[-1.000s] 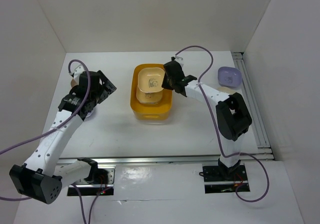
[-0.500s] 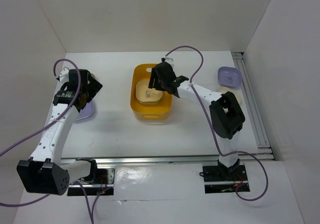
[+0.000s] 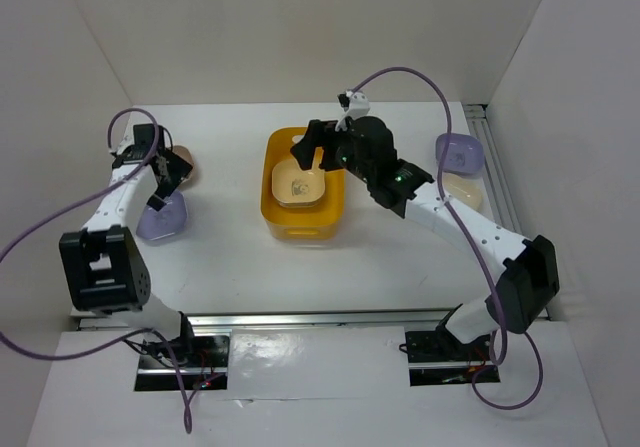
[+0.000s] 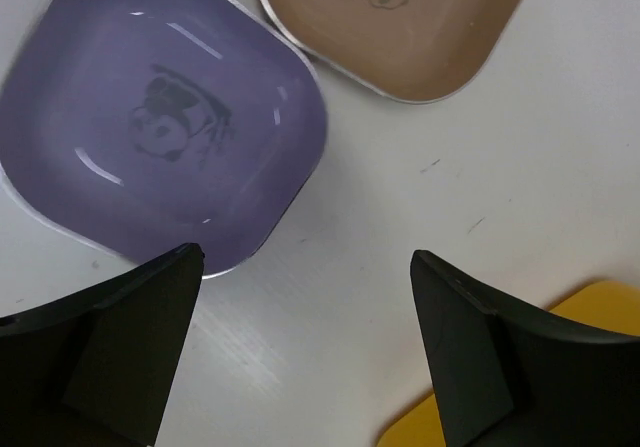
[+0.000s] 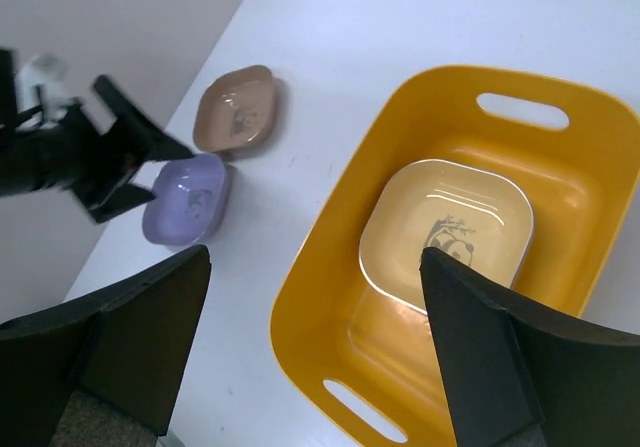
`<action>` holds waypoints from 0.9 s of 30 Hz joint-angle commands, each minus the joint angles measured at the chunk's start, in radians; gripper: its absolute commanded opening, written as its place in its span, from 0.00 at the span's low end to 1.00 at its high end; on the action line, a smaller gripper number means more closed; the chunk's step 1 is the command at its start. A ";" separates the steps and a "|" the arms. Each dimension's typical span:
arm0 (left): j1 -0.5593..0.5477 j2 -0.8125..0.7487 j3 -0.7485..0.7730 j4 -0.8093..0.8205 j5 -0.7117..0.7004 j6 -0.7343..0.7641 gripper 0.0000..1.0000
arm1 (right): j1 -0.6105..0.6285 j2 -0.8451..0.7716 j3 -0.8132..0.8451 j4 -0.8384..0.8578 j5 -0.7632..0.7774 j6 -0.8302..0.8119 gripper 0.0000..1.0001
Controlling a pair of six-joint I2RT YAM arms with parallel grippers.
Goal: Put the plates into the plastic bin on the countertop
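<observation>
Top external view: yellow-orange plastic bin (image 3: 300,227) in the middle of the white countertop (image 3: 380,267), with a handle slot (image 5: 525,110) at each short end. Inside it two pale yellow plates (image 3: 296,184), stacked on the bottom, a small panda mark in the top one's centre.

Above the far right part of the bin, right gripper (image 5: 315,255), fingers spread wide, nothing between them.

On the left side, taupe plate (image 4: 400,17) and left lavender plate (image 4: 165,117), both flat on the countertop and just beside each other; whether the rims touch, cannot tell. Over these two, left gripper (image 4: 305,255), looking down at a slant, fingers also spread wide and empty, above bare countertop close to the lavender rim. At the lower right of the left wrist view, a yellow corner of the bin.

On the right side, near the metal rail (image 3: 510,222), right lavender plate (image 3: 458,151) and cream plate (image 3: 464,193), close together, the lavender one farther from the arm bases. Both well apart from the bin.
</observation>
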State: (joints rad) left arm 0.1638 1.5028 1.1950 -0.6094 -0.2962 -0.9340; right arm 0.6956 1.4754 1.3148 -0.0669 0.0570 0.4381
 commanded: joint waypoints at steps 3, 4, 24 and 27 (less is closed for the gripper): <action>0.009 0.178 0.095 0.030 0.092 0.139 0.95 | -0.018 -0.030 -0.084 0.035 -0.082 -0.070 0.93; 0.009 0.221 0.095 0.030 0.092 0.149 0.93 | -0.031 -0.039 -0.097 0.035 -0.082 -0.070 0.93; -0.062 0.275 0.015 -0.039 0.005 -0.017 0.17 | -0.114 -0.104 -0.155 0.078 -0.121 -0.041 0.94; -0.104 0.231 -0.008 -0.064 -0.006 -0.035 0.10 | -0.123 -0.104 -0.155 0.078 -0.112 -0.032 0.94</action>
State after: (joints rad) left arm 0.0994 1.7924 1.2144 -0.6361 -0.2947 -0.9024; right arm 0.5869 1.4101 1.1530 -0.0448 -0.0635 0.4004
